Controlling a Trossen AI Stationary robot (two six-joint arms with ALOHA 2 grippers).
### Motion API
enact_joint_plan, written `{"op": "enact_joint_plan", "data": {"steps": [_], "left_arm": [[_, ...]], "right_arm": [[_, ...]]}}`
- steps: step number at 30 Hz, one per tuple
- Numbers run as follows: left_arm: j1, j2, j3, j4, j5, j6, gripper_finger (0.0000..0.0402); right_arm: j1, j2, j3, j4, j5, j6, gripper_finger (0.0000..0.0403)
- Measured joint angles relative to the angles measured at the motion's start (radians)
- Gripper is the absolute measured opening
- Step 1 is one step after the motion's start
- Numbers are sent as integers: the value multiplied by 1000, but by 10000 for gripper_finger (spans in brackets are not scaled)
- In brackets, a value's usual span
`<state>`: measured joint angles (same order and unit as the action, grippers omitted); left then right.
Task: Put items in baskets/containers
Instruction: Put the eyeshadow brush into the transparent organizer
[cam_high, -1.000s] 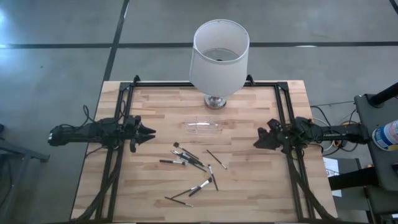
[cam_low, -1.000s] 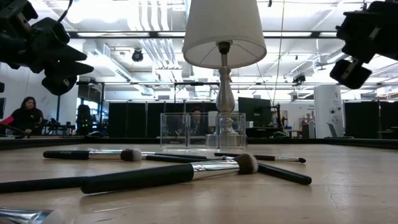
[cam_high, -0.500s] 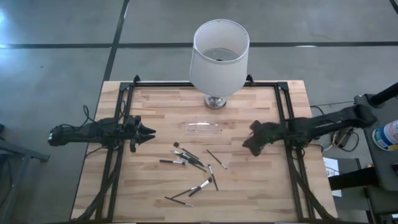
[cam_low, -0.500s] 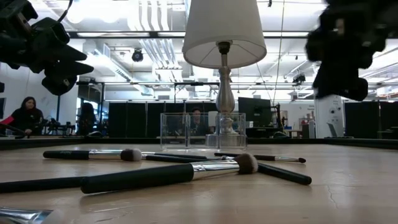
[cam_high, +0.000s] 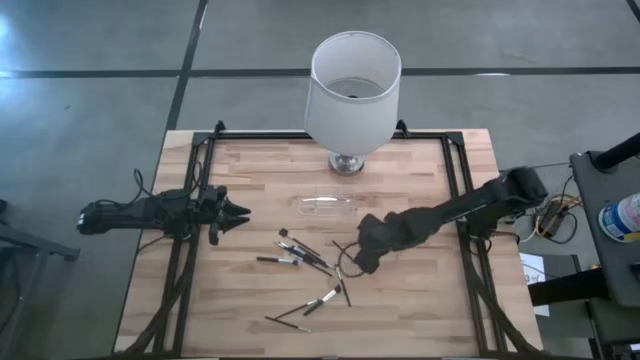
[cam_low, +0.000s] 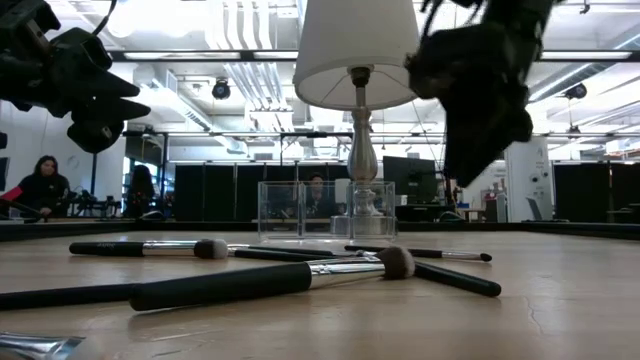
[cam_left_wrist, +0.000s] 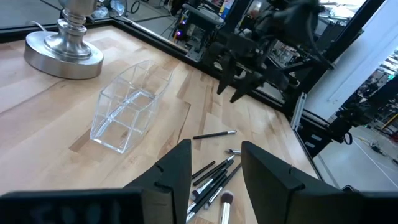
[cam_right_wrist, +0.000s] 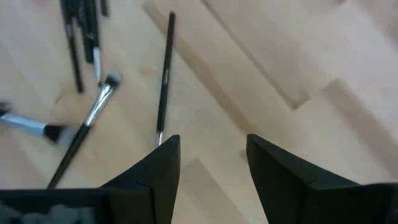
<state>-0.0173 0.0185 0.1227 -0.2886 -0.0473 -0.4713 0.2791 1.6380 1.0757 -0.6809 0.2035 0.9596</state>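
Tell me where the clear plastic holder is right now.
In the high view the clear holder lies mid-table, just in front of the lamp base, behind the scattered brushes.

Ceiling strip lights (cam_low: 180, 55) are glaring brightly behind the table (cam_high: 260, 180), leaving the right gripper (cam_low: 480, 110) showing as a blurred silhouette at 1 o'clock; foreground brushes (cam_low: 270, 282) are looking soft, casting faint shadows.

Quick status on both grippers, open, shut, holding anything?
Left gripper: open, empty, waiting at the table's left edge.
Right gripper: open, empty, above a thin brush near the table's middle.
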Motion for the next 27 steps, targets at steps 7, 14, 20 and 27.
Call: {"op": "enact_joint_plan", "data": {"steps": [7, 14, 20, 27], "left_arm": [[0, 2, 0, 0, 6, -72, 133], [0, 5, 0, 3, 6, -385, 133], [0, 6, 0, 4, 1, -389, 133], [0, 6, 0, 31, -75, -395, 133]], "right_arm": [[25, 150, 103, 2, 9, 26, 178], [35, 231, 149, 11, -3, 7, 171], [40, 230, 125, 85, -45, 14, 161], [38, 230, 58, 148, -52, 49, 155]]}}
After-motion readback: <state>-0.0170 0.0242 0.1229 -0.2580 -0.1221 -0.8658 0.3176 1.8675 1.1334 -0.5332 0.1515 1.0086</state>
